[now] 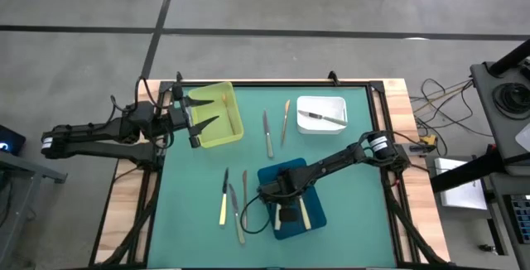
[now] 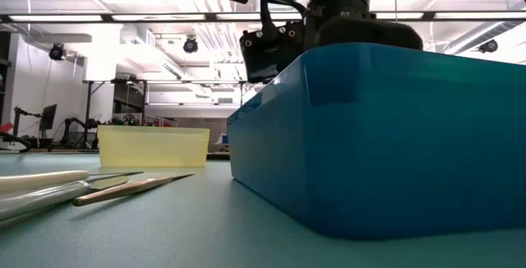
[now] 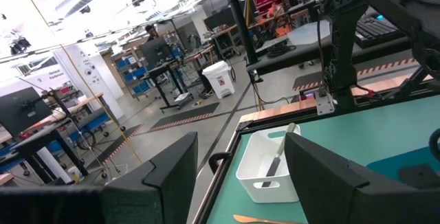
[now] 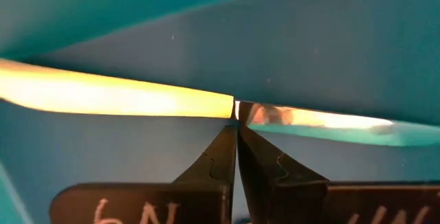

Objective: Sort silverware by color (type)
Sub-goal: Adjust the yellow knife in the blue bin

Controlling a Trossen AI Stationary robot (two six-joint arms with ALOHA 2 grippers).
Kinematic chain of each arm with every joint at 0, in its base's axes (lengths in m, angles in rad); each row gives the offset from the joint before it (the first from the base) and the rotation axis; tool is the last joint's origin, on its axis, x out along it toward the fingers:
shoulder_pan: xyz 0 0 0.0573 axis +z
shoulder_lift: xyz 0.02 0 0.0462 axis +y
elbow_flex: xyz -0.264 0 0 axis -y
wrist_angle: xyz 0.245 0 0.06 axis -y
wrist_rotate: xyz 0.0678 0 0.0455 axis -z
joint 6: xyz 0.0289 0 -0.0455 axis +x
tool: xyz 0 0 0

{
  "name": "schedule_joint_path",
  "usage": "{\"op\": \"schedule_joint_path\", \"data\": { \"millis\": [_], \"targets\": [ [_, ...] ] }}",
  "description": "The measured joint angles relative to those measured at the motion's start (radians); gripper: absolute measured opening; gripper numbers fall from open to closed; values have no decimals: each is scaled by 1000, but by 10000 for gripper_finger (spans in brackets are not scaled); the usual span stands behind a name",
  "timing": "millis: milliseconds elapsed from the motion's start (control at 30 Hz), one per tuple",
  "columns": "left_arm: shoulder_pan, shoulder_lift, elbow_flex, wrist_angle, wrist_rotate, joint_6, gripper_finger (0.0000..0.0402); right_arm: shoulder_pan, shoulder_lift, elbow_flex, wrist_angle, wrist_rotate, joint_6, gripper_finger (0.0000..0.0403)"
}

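My right gripper [image 1: 286, 214] reaches down into the blue tray [image 1: 273, 179], shut; its tips [image 4: 237, 119] meet a cream-handled knife [image 4: 117, 95] lying there. My left gripper [image 1: 197, 118] waits open and level above the yellow tray [image 1: 224, 129], with nothing between its fingers [image 3: 172, 176]. Loose silverware lies flat on the green mat: a cream-handled knife [image 1: 224, 197], a silver one [image 1: 238, 214] and a copper one [image 1: 245, 189] left of the blue tray, plus a silver knife [image 1: 267, 133] and a gold one [image 1: 285, 121] farther back. A silver knife [image 1: 321, 118] lies in the white tray [image 1: 338, 104]. My right gripper's shut fingertips meet the cream-handled knife where the handle joins the blade [image 4: 242, 111]. They come from above, pointing steeply down, and stand across the knife. The knife is inside the blue tray. Whether the tips pinch it or only rest against it, I cannot tell.
The blue tray's wall [image 2: 386, 136] fills the near right of the low view, with the yellow tray [image 2: 154, 146] behind it and utensils [image 2: 123, 188] on the mat at the left. Bare mat lies between the trays and along the right side.
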Motion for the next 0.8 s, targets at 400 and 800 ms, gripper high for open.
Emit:
{"op": "schedule_joint_path", "data": {
  "millis": [400,800],
  "targets": [
    [0,0,0,0,0,0,200,-1,1,0,11,49,-44,9],
    [0,0,0,-4,0,0,200,-2,-5,19,-42,77,-71,9]
  ]
}}
